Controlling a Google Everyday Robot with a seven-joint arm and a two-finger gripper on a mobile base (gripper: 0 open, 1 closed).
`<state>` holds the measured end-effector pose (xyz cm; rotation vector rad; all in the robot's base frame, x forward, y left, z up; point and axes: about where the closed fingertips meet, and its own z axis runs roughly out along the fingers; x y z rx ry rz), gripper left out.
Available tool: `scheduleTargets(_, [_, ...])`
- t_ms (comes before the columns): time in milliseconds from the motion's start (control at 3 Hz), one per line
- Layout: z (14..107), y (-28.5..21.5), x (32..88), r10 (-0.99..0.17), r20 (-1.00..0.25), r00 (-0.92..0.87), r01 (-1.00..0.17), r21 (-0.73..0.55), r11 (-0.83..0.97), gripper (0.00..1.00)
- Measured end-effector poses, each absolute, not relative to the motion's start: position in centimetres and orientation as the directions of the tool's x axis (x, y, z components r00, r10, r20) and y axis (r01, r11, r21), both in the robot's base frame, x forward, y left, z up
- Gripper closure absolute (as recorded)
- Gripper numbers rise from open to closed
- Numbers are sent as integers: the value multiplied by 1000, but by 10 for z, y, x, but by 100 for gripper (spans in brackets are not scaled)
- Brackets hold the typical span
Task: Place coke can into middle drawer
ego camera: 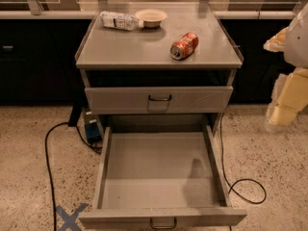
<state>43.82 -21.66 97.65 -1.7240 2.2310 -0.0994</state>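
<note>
The coke can [184, 45] lies on its side on the grey cabinet top [134, 47], near the right front. The middle drawer [161, 170] is pulled fully out toward me, its deep tray bare, its small dark loop handle [163, 223] at the front edge. My gripper [288, 97] shows as a pale cream shape at the right edge of the view, to the right of the cabinet and level with the drawer front above, well apart from the can.
A clear plastic bottle [118, 20] lies on its side at the back left of the top, next to a small bowl [151, 17]. The grey drawer front above [159, 100] is closed. Black cables [48, 153] and a blue tape cross [70, 217] lie on the floor.
</note>
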Motion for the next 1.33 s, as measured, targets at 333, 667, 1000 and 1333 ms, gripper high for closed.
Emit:
scheduleTargets(333, [977,-217,438,-953,-207,-221,-931,-247,270,0])
scheduleTargets(667, [977,-221,450,-950,-206,-234,-920,-268,285,0])
scheduleTargets(1000, [982,-230,486,-951,-206,-229,-903,-320,287,0])
scheduleTargets(1333, [988,-241,541,-955,-210,-210,-888,-367,276,0])
